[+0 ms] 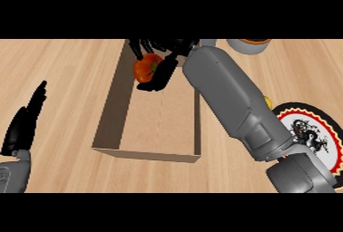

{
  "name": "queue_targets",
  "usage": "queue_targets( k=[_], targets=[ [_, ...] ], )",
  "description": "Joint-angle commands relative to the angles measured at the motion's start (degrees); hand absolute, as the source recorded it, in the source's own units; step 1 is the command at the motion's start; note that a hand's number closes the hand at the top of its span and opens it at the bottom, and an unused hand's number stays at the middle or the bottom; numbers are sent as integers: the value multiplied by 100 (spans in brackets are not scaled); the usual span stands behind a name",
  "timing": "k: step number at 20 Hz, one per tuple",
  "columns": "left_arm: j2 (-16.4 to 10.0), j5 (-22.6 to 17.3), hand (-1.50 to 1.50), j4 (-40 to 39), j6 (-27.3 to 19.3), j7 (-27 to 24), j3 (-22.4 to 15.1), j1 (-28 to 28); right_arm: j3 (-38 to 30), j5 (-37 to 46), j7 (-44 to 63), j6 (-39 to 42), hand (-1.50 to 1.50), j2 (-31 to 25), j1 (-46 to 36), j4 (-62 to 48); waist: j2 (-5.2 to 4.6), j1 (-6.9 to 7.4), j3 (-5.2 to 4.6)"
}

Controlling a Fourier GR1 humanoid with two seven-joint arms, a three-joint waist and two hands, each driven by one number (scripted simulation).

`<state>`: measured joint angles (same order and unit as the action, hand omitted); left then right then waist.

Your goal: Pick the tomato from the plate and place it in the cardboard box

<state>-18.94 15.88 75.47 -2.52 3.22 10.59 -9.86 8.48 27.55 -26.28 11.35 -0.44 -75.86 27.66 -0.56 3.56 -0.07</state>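
At the left edge I see my left robot hand (23,124), fingers straight and pointing up, resting open over the wooden bench (60,68), well apart from the work. To its right sits the open cardboard box (114,108), its long side running near to far. Over the box's far end, my right robot hand (166,68) is curled around the orange-red tomato (145,67). The tomato is inside the box's outline, though I cannot tell whether it touches the floor. The grey forearm slants in from the near right across the box's right wall, placed, I judge, to release the tomato inside. At the right edge lies the patterned plate (320,118), partly hidden by that arm.
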Motion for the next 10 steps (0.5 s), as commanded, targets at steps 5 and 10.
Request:
queue_targets(
  k=[5, 10],
  targets=[
    [79, 70, 0, -110, 24, 50, -107, -231, 1309, -756, 580, -1050, 150, 44, 131, -246, -39, 180, -6],
    [143, 156, 0, -94, 50, 105, -269, -489, 1428, -1357, 1114, -635, -150, 44, 79, -685, -124, 412, -8]
  ],
)
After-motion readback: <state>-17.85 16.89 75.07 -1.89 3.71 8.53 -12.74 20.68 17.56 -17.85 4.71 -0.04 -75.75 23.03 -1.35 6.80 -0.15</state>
